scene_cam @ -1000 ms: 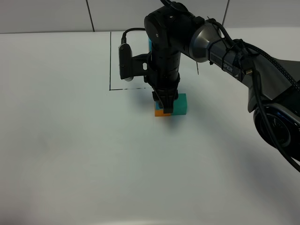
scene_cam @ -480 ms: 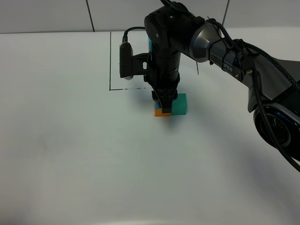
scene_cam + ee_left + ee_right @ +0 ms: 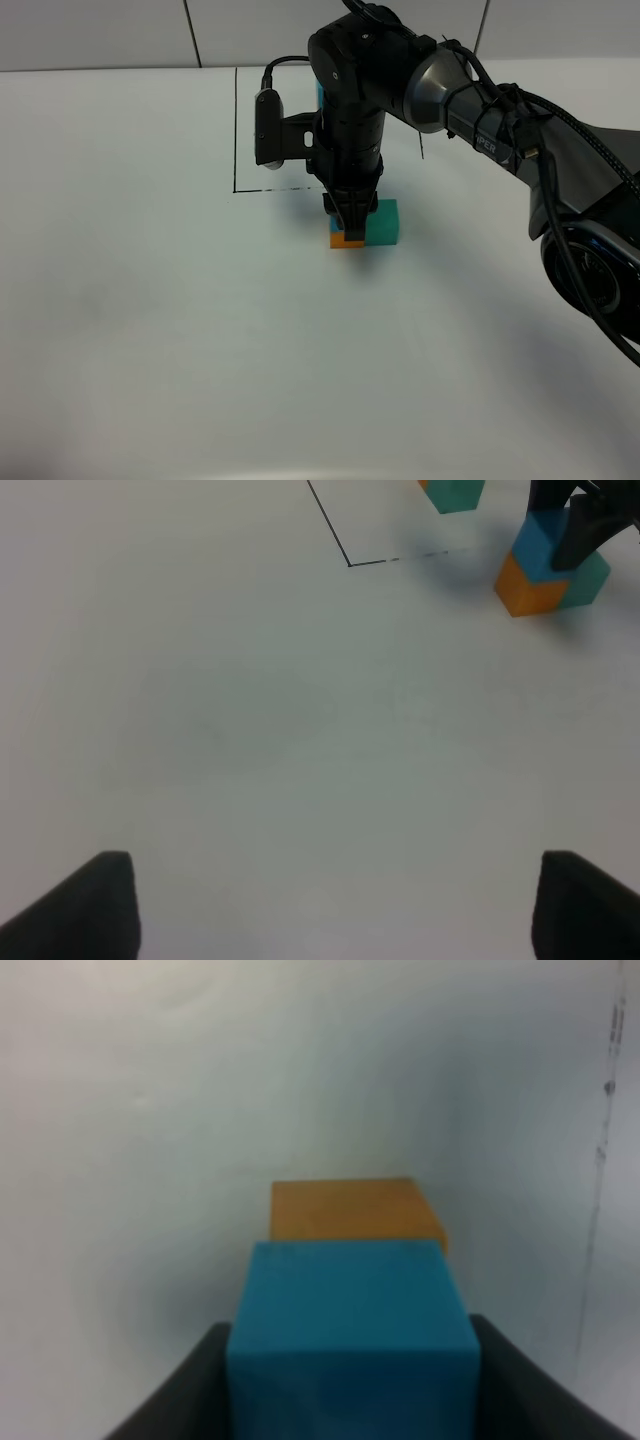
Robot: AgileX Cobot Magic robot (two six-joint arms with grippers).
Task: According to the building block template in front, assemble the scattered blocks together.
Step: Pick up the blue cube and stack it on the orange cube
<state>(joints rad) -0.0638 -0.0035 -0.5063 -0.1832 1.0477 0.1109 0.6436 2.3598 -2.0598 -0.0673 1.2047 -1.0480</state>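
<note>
My right gripper (image 3: 348, 222) reaches in from the right and is shut on the blue cube (image 3: 350, 1330), holding it on top of the orange cube (image 3: 343, 241). The teal-green cube (image 3: 386, 222) stands against the orange cube's right side. The left wrist view shows the stack: the blue cube (image 3: 544, 542) over the orange cube (image 3: 530, 590), with the teal-green cube (image 3: 592, 577) behind. The template (image 3: 320, 96) sits inside the black drawn rectangle (image 3: 236, 130), mostly hidden behind my right arm. My left gripper (image 3: 335, 905) is open, empty, and out of the exterior view.
The white table (image 3: 150, 330) stretches wide to the left and front of the cubes. The rectangle's dashed front line (image 3: 280, 189) runs just behind the stack. My right arm runs out of view at the right edge.
</note>
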